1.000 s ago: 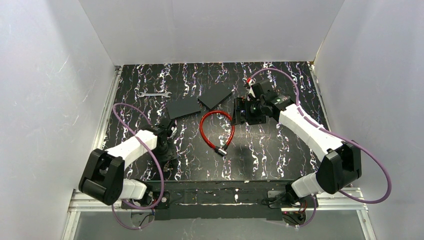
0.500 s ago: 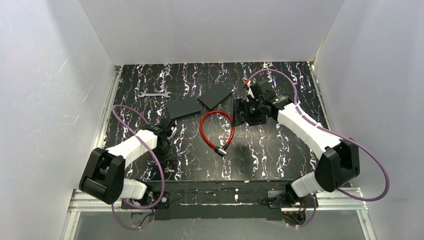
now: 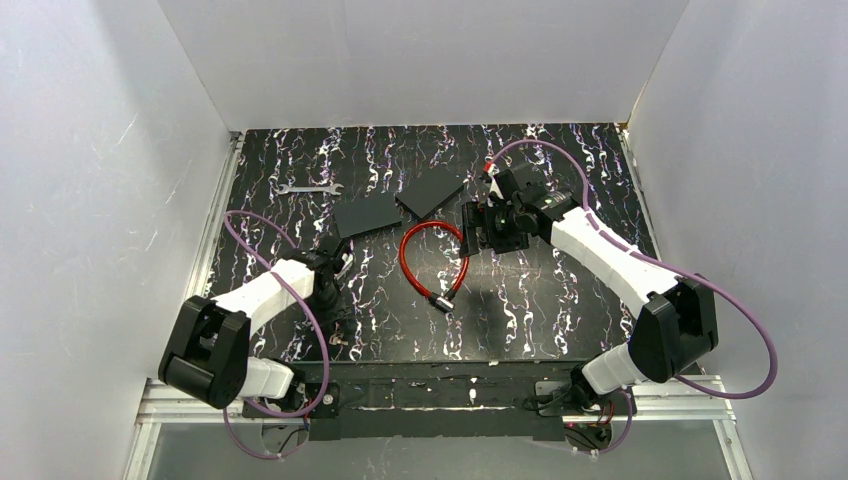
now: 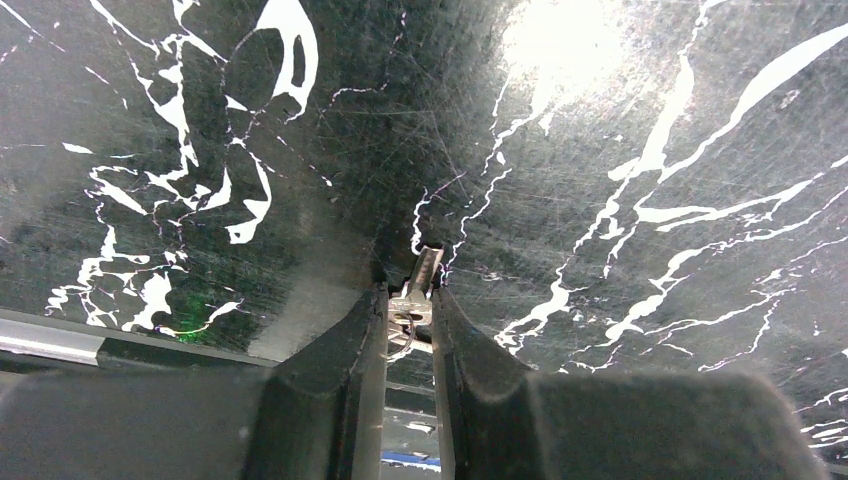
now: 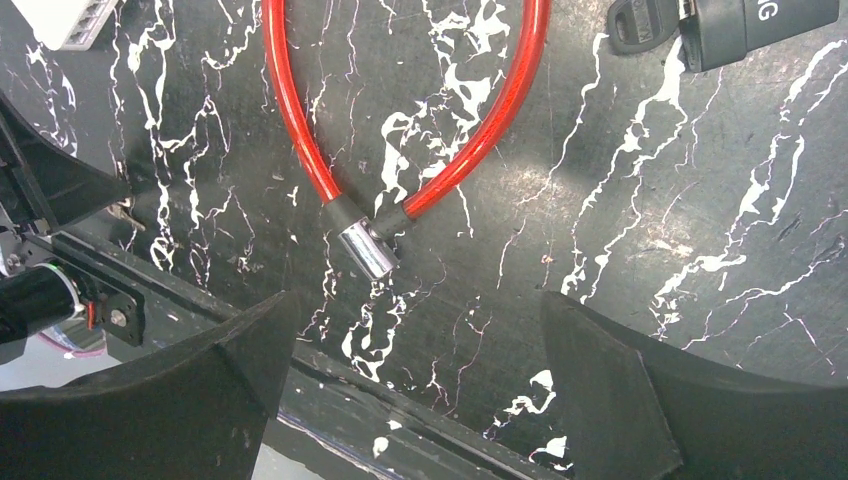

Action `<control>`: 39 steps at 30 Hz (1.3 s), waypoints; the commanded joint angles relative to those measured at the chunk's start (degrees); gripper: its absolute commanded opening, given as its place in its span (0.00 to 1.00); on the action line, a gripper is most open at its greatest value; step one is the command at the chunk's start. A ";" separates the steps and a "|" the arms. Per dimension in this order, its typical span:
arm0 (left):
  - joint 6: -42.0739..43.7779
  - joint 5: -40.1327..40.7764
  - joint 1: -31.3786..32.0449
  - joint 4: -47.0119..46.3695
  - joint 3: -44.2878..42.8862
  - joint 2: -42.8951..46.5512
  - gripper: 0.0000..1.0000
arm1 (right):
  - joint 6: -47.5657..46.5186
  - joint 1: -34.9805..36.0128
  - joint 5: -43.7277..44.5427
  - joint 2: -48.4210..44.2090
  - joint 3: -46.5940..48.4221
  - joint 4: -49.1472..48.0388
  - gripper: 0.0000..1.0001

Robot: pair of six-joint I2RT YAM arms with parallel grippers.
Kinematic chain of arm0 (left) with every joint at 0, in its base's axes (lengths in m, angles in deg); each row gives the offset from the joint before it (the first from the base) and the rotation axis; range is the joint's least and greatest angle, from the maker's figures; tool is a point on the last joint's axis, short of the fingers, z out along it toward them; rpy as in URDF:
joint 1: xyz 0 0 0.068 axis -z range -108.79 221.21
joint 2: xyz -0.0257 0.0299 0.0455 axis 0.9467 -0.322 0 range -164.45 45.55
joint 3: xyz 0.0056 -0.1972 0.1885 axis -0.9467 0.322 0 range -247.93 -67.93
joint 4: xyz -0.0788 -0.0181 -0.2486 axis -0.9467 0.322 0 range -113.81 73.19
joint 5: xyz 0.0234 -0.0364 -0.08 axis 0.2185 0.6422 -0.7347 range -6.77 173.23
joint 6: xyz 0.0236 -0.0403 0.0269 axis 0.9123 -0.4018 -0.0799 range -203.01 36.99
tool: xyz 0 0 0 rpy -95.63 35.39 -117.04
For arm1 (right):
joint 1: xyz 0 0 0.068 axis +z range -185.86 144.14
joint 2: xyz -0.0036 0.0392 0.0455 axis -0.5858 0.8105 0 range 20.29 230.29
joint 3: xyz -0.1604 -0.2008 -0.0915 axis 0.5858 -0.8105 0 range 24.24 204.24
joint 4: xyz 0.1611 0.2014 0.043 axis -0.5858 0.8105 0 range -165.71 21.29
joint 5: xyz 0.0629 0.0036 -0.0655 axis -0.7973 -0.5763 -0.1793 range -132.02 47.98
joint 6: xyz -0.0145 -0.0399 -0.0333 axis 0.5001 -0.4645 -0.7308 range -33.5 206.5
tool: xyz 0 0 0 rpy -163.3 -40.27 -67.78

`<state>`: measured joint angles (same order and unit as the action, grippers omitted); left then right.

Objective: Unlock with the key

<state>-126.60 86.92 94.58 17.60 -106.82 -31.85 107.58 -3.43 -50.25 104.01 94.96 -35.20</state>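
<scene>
Lifting the key cleanly is the step now, I judge. From above, the left claw is low on the surface, well left of the lock; the right claw hangs at the lock's far right side. At the left wrist, the fingers are clamped on the key, whose blade seems to lie on the surface: better to raise it straight, without twisting. At the right wrist, the claw stands wide apart above the lock's barrel, well placed to steady it.
</scene>
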 commanded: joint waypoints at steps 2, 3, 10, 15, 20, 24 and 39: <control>-1.07 -2.86 0.20 -0.48 -0.16 2.10 0.00 | -0.90 0.75 0.85 0.35 2.97 0.37 0.98; -1.04 -2.94 0.19 -0.52 -0.34 2.48 0.00 | -0.92 0.82 0.79 0.43 3.04 0.39 0.98; 0.11 -3.54 0.19 -0.92 -2.45 3.69 0.00 | -1.08 1.15 -0.33 0.61 3.54 0.35 0.98; 0.54 -5.43 0.21 -1.41 -4.39 4.75 0.00 | -1.44 1.34 -4.26 -0.05 3.11 -1.61 0.98; 0.77 -7.16 0.20 -1.06 -6.01 7.08 0.00 | -1.26 2.10 -9.94 -0.96 1.92 -5.47 0.98; 0.60 -8.12 0.21 -0.17 -7.03 8.86 0.00 | -1.14 3.45 -12.56 -1.97 0.88 -9.02 0.98; -6.43 -14.48 0.22 2.80 -17.11 10.79 0.00 | 2.97 10.41 -9.52 -20.67 -19.82 -40.54 0.98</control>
<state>-129.49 75.25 94.63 18.47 -120.36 -22.51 108.66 5.66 -62.78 85.74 77.23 -64.71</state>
